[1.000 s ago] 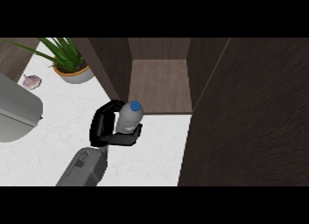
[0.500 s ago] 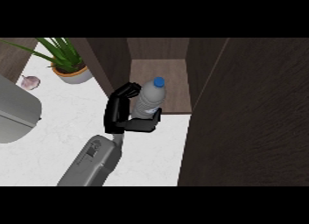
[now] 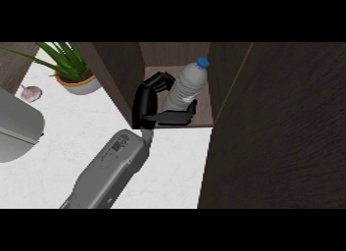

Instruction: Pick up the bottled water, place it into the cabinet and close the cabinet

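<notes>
Since half a second ago, the black left hand (image 3: 148,100) has carried the clear plastic water bottle with a blue cap (image 3: 184,88) further forward, so that bottle and hand now sit inside the opening of the dark wooden cabinet (image 3: 125,73), above its brown shelf floor (image 3: 203,113). A second ago both were out over the white marbled counter (image 3: 52,171), in front of the shelf edge. The grey forearm (image 3: 110,169) has stretched further up the view with them.

The hand's fingers curl round the bottle's lower half from its left, and the thumb wraps under its base; the bottle leans slightly, cap pointing away from the hand toward the cabinet's back. Whether its base touches the shelf floor cannot be told, as the thumb covers it.

Just right of the hand and bottle stands the big dark wood-grain cabinet door (image 3: 284,127), swung open and filling the right side of the view. Just left of the hand is the cabinet's side wall. Well to the left of the hand, a green leafy plant in a pale pot (image 3: 75,78) stands on the counter, with a small garlic bulb (image 3: 31,93) beside it and a grey rounded object (image 3: 9,132) nearer the view's left edge.

The right hand does not show.
</notes>
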Controlling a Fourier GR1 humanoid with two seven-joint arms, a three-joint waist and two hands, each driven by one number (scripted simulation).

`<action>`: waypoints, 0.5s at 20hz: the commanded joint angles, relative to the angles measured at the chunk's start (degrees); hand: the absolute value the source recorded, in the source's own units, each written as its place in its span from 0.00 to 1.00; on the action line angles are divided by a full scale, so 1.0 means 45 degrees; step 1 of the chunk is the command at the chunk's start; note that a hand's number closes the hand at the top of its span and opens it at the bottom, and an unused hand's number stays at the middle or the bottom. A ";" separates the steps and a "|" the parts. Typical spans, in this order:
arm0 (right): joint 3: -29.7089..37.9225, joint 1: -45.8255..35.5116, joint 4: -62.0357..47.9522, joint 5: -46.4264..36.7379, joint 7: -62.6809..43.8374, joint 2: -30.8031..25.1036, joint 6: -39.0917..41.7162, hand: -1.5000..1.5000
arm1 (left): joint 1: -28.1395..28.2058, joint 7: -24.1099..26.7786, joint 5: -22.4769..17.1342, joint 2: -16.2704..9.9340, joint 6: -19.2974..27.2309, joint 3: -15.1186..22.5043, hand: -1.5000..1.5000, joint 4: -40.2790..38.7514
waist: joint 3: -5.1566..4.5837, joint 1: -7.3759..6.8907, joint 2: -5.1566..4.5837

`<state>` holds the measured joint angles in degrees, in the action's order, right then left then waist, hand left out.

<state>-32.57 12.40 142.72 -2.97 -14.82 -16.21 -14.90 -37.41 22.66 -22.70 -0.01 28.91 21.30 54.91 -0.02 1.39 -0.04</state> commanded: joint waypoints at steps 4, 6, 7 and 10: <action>-0.0158 0.0120 0.0077 -0.0267 0.0425 0.0051 0.0249 0.00 | -0.1924 0.0410 -0.1625 0.0002 0.0178 -0.0506 1.00 -0.2710 | -0.0001 0.0050 -0.0050; -0.0151 0.0487 0.0915 -0.0081 -0.0064 -0.0049 0.0109 0.00 | -0.2750 0.0007 -0.1382 0.0002 0.0549 -0.0773 1.00 -0.3387 | -0.0002 0.0095 -0.0052; 0.0519 0.1195 0.2152 0.0368 -0.0151 -0.0792 0.0420 0.00 | -0.1939 0.0166 -0.1548 0.0002 0.0854 -0.0441 1.00 -0.2858 | 0.0003 0.0103 -0.0017; 0.0518 0.0847 0.1088 0.0513 0.0150 -0.0506 0.0489 0.00 | -0.2482 0.1173 -0.2423 0.0002 0.1267 -0.0217 1.00 -0.4415 | -0.0001 0.0298 -0.0092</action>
<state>-30.90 14.40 142.65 -2.02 -12.51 -17.36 -13.74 -45.90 24.71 -29.94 -0.01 32.22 19.35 41.24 -0.02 1.90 -0.23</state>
